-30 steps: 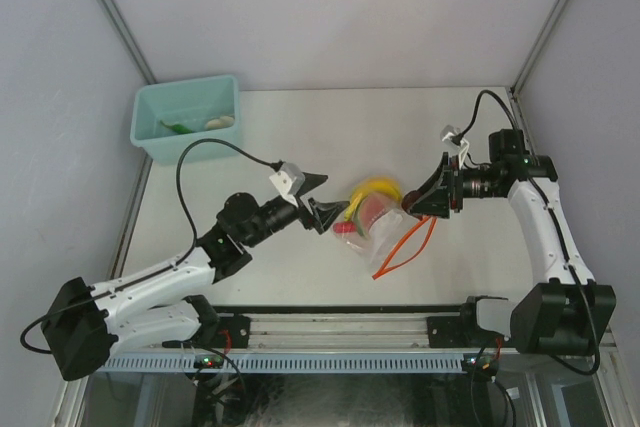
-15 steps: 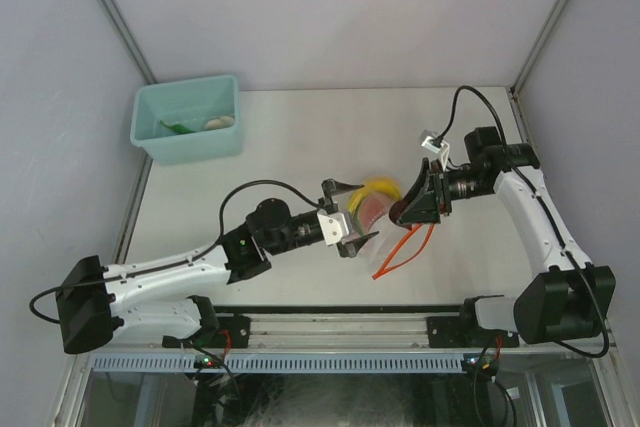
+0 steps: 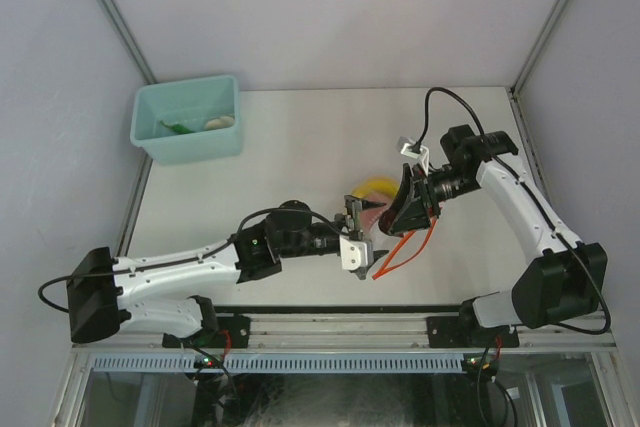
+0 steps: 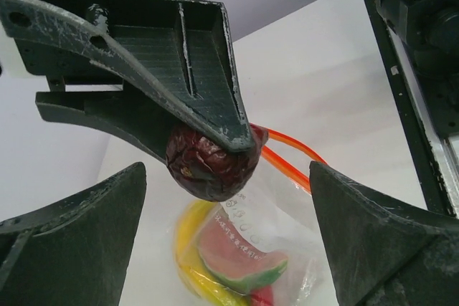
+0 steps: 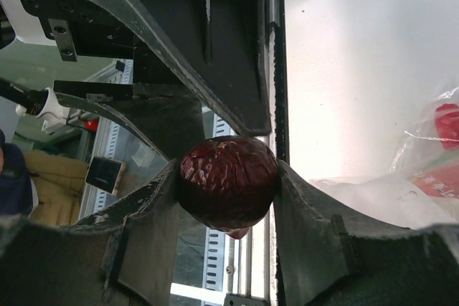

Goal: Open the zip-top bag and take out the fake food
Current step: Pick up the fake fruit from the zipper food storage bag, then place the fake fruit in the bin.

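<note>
Slippage worries us: our right gripper [image 5: 226, 178] pinches the wrinkled dark-red fake food [image 5: 228, 183] over the zip-top bag [image 4: 295, 243] on the table [image 3: 300, 147], our left gripper [image 4: 226, 168] gapes wide, and an early release perhaps drops it into the bag.

Fake-food piece [image 5: 228, 183] is seen dk red, wrinkled. Zip-top bag [image 4: 287, 213]: clear, w/ red-orange strip. Banana [image 4: 188, 249] yellow; melon slice [image 4: 240, 259] pink w/ green rind. Bin [image 3: 190, 145] teal; worktop [image 3: 300, 127] white.
</note>
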Robot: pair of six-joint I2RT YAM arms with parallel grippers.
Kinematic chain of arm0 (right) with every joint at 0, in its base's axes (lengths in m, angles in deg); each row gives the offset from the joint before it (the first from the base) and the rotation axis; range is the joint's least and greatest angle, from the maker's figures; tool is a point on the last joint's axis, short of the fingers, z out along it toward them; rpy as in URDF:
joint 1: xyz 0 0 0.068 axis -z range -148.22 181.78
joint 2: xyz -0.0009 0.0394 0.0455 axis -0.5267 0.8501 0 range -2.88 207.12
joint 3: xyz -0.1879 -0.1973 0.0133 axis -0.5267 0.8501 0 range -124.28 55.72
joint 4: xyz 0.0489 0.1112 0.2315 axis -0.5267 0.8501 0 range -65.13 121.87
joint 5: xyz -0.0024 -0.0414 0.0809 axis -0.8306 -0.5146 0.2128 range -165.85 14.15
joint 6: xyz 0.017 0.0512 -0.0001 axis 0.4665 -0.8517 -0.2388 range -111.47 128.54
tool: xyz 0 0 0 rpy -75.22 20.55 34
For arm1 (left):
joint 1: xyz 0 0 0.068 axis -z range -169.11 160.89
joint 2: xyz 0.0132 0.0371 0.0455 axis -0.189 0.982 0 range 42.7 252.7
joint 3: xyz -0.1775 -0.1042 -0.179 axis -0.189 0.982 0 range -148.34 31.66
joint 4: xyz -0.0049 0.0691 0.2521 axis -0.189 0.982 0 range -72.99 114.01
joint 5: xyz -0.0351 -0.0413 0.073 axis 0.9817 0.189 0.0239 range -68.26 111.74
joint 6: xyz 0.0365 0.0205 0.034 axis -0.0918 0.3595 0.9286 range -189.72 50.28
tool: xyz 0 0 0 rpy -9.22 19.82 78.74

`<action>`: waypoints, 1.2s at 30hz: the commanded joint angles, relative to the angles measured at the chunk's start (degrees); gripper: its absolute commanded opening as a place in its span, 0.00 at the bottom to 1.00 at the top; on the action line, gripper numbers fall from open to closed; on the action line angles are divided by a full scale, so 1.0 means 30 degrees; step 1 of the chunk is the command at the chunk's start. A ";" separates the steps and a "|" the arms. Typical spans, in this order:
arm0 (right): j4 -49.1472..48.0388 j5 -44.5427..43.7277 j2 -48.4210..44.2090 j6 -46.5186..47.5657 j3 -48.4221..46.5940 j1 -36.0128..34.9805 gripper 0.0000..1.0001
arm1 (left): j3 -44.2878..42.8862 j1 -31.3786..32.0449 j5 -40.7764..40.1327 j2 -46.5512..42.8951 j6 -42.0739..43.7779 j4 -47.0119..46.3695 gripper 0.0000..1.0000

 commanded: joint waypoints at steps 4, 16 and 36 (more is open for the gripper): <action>0.0899 0.0127 -0.0090 0.1241 -0.0749 -0.0822 0.00 | -0.1840 0.0325 -0.0178 0.0583 0.1050 -0.0206 0.94; 0.0970 0.0213 0.0254 0.1116 -0.0736 -0.1168 0.00 | -0.3173 0.0480 0.0085 0.1548 0.0974 0.0872 0.77; 0.1039 0.0265 0.0326 0.1149 -0.0742 -0.1264 0.12 | -0.3557 0.0474 -0.0091 0.1782 0.0888 0.1784 0.32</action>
